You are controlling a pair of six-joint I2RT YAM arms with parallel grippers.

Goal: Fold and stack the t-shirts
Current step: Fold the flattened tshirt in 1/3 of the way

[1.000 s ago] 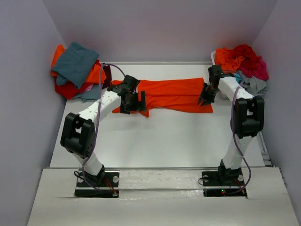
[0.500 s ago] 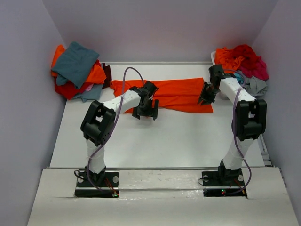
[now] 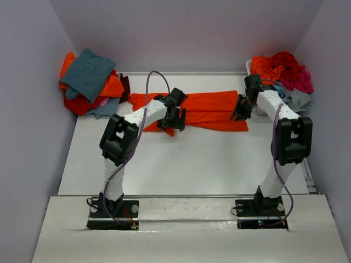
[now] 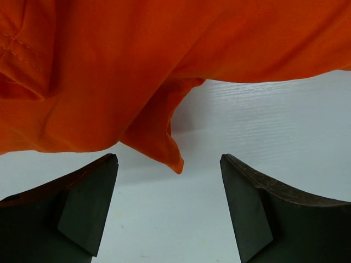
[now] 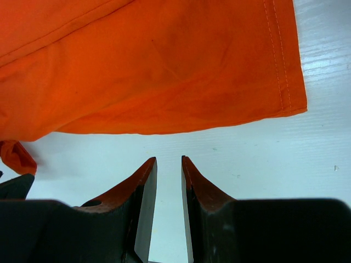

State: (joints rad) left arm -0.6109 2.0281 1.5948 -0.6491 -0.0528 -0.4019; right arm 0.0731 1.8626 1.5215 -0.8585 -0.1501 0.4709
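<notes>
Shirt (image 3: 214,109) lies on the worktop (image 3: 181,159), just ahead of both pincers. Your left pincer (image 4: 169,161), spread, has moved along to its near corner, ready to grab. Your right pincer (image 5: 168,160), almost pressed together, pinches nothing.

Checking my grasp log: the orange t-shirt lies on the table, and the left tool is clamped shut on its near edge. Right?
No: the orange t-shirt lies on the table, but the left tool is open, not clamped. The left wrist view shows its fingers spread, the cloth's edge ungripped beyond them.
</notes>
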